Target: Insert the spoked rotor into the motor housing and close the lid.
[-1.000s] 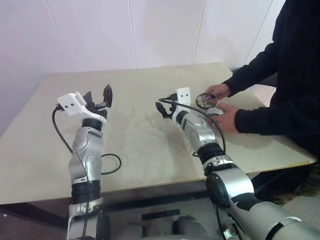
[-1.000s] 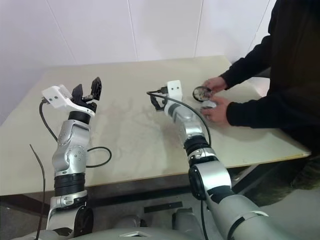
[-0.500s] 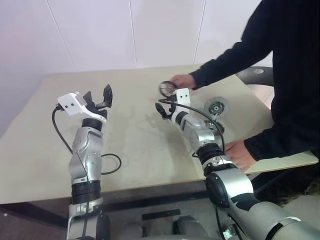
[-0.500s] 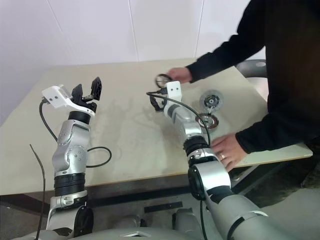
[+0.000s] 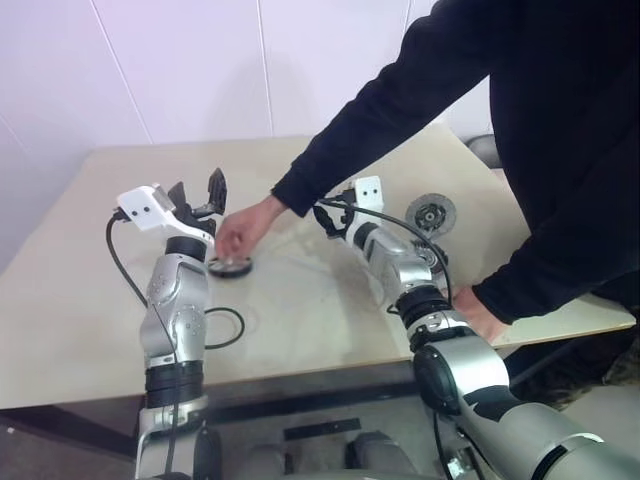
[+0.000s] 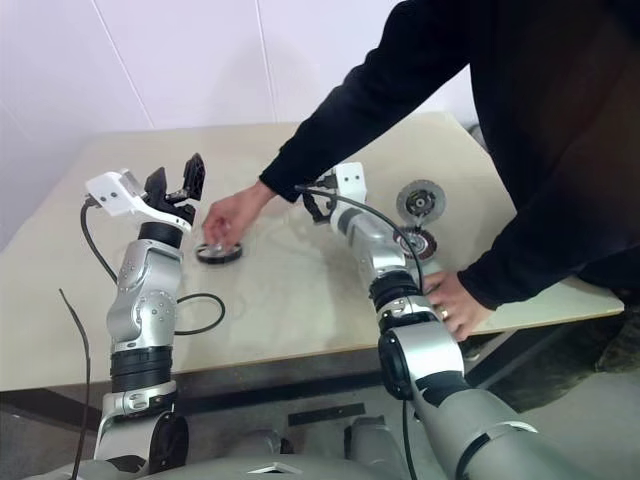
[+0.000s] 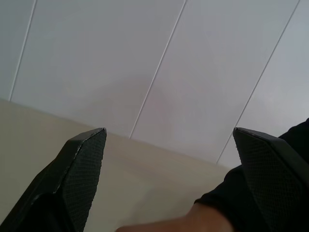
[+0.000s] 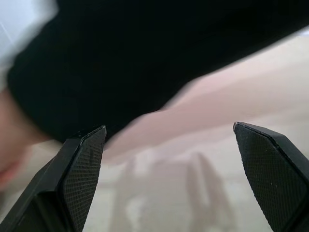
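The spoked rotor [image 5: 230,267] is a thin dark ring lying on the table [image 5: 300,330] just right of my left arm. A person's hand [image 5: 243,230] hovers over it, fingertips at its rim. My left gripper [image 5: 197,192] stands open and raised above the table, up and left of the rotor, with nothing in it. My right gripper [image 5: 325,218] is open and empty near the table's middle, under the person's black sleeve [image 8: 145,58]. The lid [image 5: 431,213], a grey disc with a hub, lies at the right. The copper-wound motor housing [image 6: 416,243] sits in front of it, partly behind my right forearm.
The person leans over the table from the right, one arm [image 5: 380,110] stretched across above my right gripper. Their other hand [image 6: 447,300] is propped on the front right edge. A black cable [image 5: 228,328] loops on the table beside my left arm.
The person's hand carried the rotor from the table's right side leftward and set it down beside my left arm, leaning further in. Neither gripper has moved.
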